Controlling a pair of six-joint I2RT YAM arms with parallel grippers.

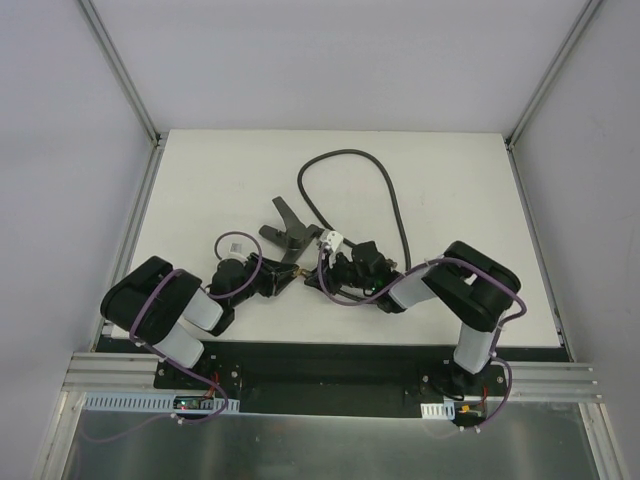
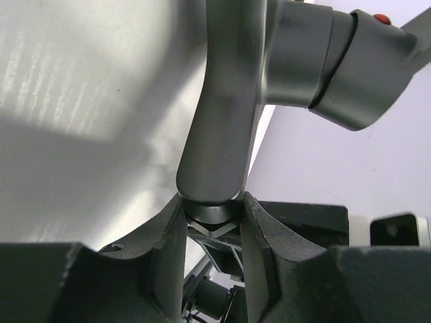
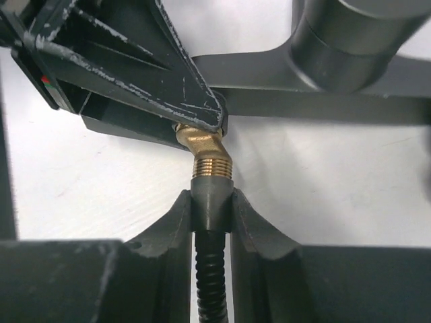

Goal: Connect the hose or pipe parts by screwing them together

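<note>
Though the hose [image 1: 345, 155] loops far up the table in the overhead view, its near end lies between the 2 arms. There the left gripper [image 1: 285, 272] and right gripper [image 1: 322, 275] meet nose to nose just below the forked fitting [image 1: 287, 232].

At the left wrist, the jaws are clamped on the fitting's stem.

At the right wrist, the jaws pinch the hose collar. Its brass end [image 3: 210, 165] points straight ahead and touches the fitting's tip at a slight angle, so screwing probably needs both axes in line.

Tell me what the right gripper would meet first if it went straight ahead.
Probably a fingertip of the left gripper, just past the brass hose end that the right gripper holds; depth is unclear.
</note>
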